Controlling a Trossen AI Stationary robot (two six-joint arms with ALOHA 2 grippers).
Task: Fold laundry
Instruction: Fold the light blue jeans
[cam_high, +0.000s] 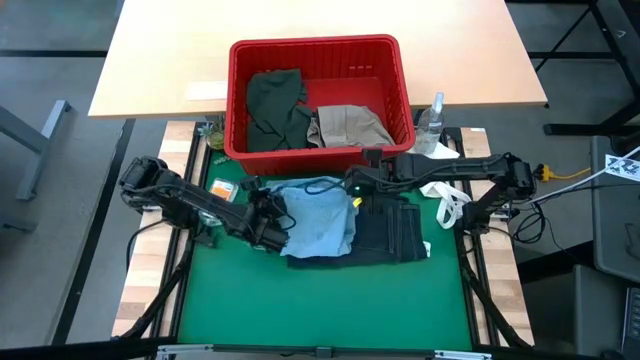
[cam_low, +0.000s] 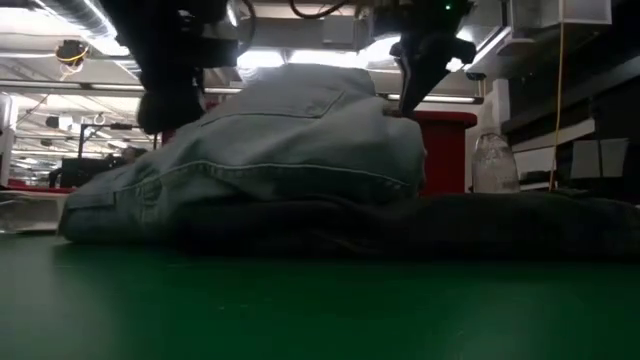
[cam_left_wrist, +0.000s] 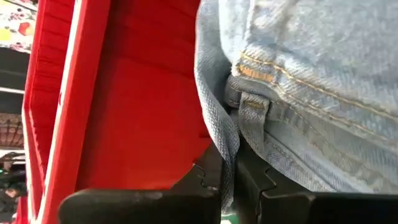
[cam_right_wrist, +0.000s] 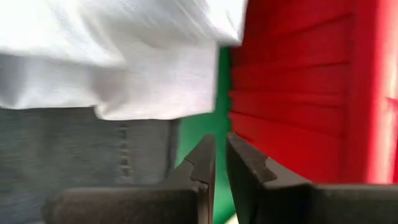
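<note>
Light blue denim (cam_high: 318, 218) lay bunched on green worktop mat (cam_high: 320, 300), just in front of red basket (cam_high: 320, 92), overlapping dark navy jeans (cam_high: 392, 235) spread flat to its right and beneath. Seen in low view as pale mound (cam_low: 290, 150) atop dark layer (cam_low: 480, 225). Left gripper (cam_high: 272, 225) at denim's left edge, clamped tight on waistband hem by belt loop (cam_left_wrist: 252, 121), fold of fabric pinched between fingers (cam_left_wrist: 205, 193). Right gripper (cam_high: 358, 188) at denim's far right corner next to basket wall, fingers (cam_right_wrist: 202, 165) narrow with slim gap; grip on cloth not clear from wrist view. Dark olive green piece (cam_high: 272, 108) and beige khaki piece (cam_high: 348, 125) sat inside basket, side by side. Clear bottle (cam_high: 432, 122) stood right of basket.
</note>
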